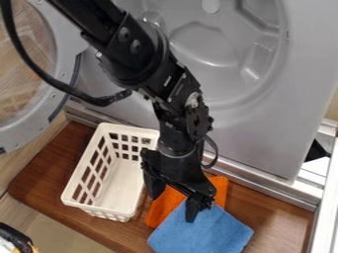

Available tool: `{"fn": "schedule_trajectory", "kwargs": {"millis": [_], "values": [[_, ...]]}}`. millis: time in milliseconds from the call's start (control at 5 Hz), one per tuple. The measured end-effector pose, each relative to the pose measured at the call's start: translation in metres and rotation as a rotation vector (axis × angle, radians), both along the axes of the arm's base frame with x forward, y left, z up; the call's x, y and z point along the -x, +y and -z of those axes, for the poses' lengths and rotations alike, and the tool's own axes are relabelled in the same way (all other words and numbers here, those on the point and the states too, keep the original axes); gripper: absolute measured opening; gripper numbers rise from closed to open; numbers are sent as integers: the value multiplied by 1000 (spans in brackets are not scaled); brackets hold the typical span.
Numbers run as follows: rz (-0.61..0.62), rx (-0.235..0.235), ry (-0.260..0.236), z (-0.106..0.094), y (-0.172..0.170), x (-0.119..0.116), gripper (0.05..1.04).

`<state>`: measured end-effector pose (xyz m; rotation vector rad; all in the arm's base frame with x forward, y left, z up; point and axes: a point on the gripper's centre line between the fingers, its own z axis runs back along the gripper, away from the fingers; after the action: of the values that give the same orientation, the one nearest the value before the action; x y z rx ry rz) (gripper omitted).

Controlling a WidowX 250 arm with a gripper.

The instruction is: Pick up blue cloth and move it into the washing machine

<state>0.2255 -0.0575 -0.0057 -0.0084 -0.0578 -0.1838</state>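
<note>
One black two-finger gripper, spread wide and empty, hangs at the edge of the blue cloth outside the washing machine; grasping comes next, likely requiring a shift over the fabric.

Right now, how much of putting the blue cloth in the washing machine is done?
Just the start: the washing machine has its door open, and the gripper is down by the top of the blue cloth. Its fingers are apart, so nothing looks held. Left to do: grab the cloth, lift it and put it inside.
</note>
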Motion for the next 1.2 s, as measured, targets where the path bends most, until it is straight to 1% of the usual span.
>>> {"fn": "schedule_trajectory", "kwargs": {"millis": [200, 400, 600, 800, 1000, 1200], "values": [[-6, -1, 22, 6, 0, 3, 1001], [32, 12, 69, 22, -21, 13, 1001], [73, 12, 118, 39, -36, 20, 1001], [92, -7, 126, 52, -49, 26, 1001], [80, -47, 111, 70, -53, 24, 951], [61, -86, 107, 78, -57, 21, 692]]}}
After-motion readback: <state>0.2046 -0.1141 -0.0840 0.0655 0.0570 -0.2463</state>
